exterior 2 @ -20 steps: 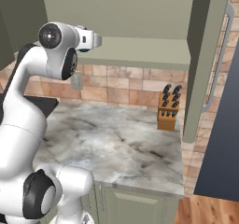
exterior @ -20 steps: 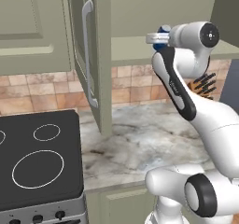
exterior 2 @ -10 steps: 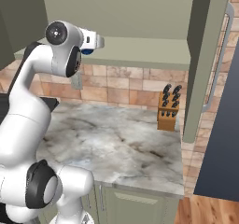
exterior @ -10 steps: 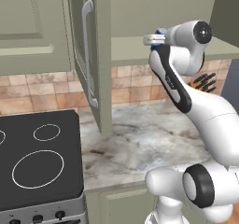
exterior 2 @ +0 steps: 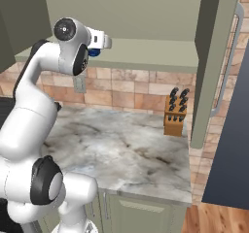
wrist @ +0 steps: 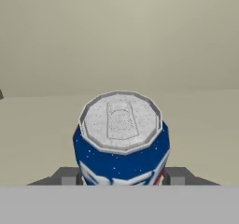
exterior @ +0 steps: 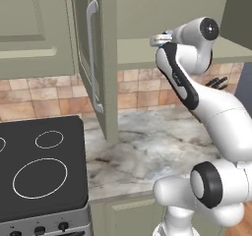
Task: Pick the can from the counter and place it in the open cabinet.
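**Can pinched in the jaws, level with the cabinet shelf**

The jaws [wrist: 120,175] pinch the can [wrist: 120,141] from both sides, one dark fingertip [wrist: 68,175] pressed to each flank, its silver top facing the hand camera. Beyond the can lies the flat inner shelf of the open cabinet [wrist: 196,125], with its back wall further on. From the base cameras the can [exterior 2: 94,52] shows as a blue patch just past the wrist, at the front edge of the shelf [exterior 2: 146,55] and high above the worktop [exterior 2: 121,149]. Whether it touches the shelf cannot be told; the coming move likely carries it further in and sets it down.
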### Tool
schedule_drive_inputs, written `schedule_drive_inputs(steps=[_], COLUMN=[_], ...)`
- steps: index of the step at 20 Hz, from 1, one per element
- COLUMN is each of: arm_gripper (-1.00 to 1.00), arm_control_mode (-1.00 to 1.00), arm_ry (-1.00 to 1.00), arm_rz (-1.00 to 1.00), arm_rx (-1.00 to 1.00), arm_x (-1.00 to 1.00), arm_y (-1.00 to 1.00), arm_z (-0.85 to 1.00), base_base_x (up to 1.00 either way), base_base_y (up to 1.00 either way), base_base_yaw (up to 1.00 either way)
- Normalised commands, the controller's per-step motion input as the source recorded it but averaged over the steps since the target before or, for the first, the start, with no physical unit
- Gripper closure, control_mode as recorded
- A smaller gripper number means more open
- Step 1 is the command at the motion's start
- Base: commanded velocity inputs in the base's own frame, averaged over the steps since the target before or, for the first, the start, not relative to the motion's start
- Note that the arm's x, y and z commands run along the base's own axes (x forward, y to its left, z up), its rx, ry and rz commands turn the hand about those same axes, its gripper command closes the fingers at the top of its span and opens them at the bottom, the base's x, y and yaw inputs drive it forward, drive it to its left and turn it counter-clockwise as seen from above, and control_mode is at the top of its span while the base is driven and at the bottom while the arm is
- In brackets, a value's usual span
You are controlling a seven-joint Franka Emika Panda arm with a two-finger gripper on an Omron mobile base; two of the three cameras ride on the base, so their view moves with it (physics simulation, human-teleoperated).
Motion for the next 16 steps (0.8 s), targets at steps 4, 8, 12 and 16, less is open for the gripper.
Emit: schedule_drive_inputs(steps=[4, 8, 12, 16], arm_gripper=[1.0, 1.0, 1.0, 1.0], arm_control_mode=[-1.0, -1.0, -1.0, -1.0], arm_ry=[0.04, 0.01, 0.0, 0.0], arm_rz=[0.0, 0.0, 0.0, 0.0], arm_rx=[0.0, 0.0, 0.0, -0.01], arm_x=[0.22, 0.23, 0.23, 0.24], arm_y=[-0.01, -0.02, -0.01, 0.0], arm_z=[-0.12, -0.14, -0.17, -0.21], base_base_x=[0.0, 0.0, 0.0, 0.0], base_base_y=[0.0, 0.0, 0.0, 0.0], base_base_yaw=[0.0, 0.0, 0.0, 0.0])
